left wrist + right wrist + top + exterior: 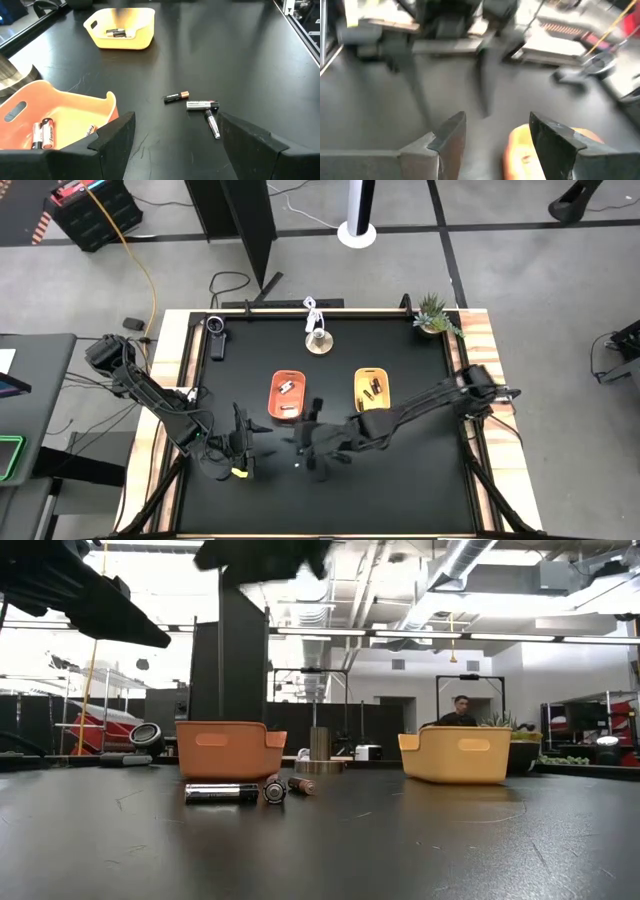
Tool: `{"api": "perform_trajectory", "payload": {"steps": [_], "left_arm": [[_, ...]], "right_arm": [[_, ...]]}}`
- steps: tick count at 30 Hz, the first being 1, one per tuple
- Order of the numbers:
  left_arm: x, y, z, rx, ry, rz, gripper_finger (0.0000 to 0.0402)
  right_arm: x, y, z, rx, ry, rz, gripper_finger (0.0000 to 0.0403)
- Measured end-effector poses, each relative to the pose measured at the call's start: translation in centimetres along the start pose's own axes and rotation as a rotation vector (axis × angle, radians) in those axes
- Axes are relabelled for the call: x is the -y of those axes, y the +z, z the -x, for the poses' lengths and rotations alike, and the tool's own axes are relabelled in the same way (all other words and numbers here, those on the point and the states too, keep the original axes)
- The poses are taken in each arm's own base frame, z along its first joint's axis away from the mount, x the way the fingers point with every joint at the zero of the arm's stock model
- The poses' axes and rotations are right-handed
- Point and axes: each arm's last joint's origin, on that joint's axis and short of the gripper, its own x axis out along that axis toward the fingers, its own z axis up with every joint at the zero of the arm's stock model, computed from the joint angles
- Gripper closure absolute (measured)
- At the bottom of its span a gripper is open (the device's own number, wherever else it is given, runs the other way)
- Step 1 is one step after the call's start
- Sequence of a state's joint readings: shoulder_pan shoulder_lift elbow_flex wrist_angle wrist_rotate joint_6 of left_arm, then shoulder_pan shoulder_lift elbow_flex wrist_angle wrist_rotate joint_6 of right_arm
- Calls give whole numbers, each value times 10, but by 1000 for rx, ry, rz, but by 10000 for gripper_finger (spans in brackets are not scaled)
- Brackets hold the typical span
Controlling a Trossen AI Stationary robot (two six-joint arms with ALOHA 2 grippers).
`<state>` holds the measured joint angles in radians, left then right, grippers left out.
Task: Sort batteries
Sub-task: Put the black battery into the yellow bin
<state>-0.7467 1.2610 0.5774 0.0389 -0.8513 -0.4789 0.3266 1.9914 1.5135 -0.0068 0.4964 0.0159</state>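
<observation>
Left wrist view: three loose batteries (200, 106) lie on the table (240, 60) near trays, left gripper (175, 145) spread empty facing them, likely to pick; right gripper (495, 137) empty, parted.

A black tabletop (420, 480) carries an orange tray (287, 395) and a yellow tray (373, 388) side by side, with three loose batteries (200, 106) lying close together near the trays.

Batteries (286, 388) in orange tray (288, 396); others in yellow tray (373, 389).
</observation>
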Motion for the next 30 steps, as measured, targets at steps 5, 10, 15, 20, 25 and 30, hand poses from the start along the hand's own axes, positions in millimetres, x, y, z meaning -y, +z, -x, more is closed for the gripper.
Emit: {"api": "perform_trajectory", "payload": {"steps": [5, 10, 15, 20, 25, 30], "left_arm": [[0, 0, 0, -1, 1, -2, 125], [0, 0, 0, -2, 1, -1, 125], [0, 0, 0, -1, 1, -1, 125], [0, 0, 0, 0, 0, 1, 125], [0, 0, 0, 1, 0, 2, 125], [0, 0, 0, 1, 0, 4, 125]], "right_arm": [[19, 21, 54, 77, -77, 32, 168], [41, 2, 105, 148, -118, -20, 168], [60, -47, 133, 260, -105, -173, 168], [50, -91, 120, 174, -63, -297, 168], [20, -105, 89, 95, -31, -298, 168], [-14, -112, 63, 42, -6, -238, 168]]}}
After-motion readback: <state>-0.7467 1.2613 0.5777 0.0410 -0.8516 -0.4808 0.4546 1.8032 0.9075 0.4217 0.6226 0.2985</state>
